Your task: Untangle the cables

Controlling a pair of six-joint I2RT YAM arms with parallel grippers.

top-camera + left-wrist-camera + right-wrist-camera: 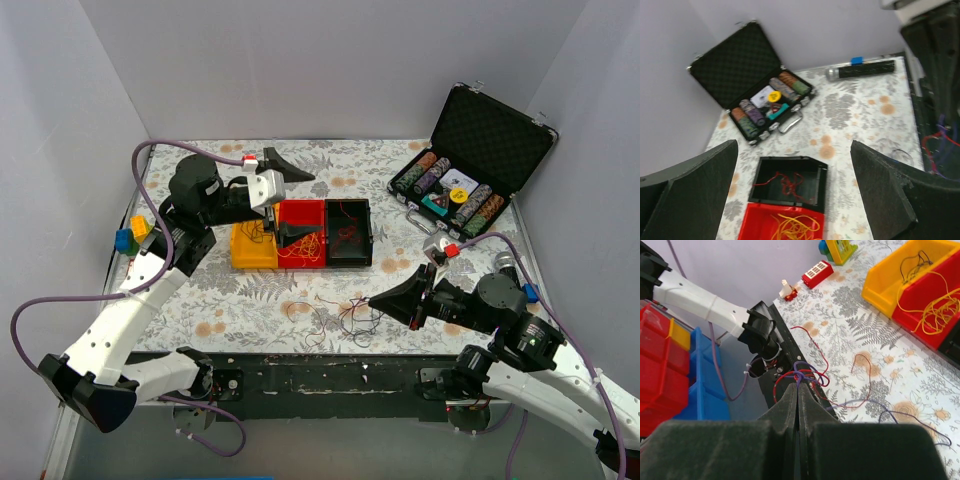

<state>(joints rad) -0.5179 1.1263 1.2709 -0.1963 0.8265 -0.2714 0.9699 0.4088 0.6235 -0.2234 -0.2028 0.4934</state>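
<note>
A tangle of red and purple cables (355, 318) hangs above the flowered table near its front edge. My right gripper (378, 301) is shut on this tangle; in the right wrist view the shut gripper (798, 386) pinches a purple and red knot (802, 375), with strands trailing to the right. My left gripper (290, 200) is open and empty above three bins. The yellow bin (254, 247) holds dark cables, the red bin (302, 235) orange cables (792, 227), the black bin (349, 232) a red cable (787, 184). My left fingers (690, 195) flank the black bin.
An open black case of poker chips (470, 170) stands at the back right. Small toys (132, 235) sit at the left edge, a red-white one (250, 158) among them. A dark cylinder (865, 70) lies by the right wall. Stacked blue and red bins (670, 365) stand off the table.
</note>
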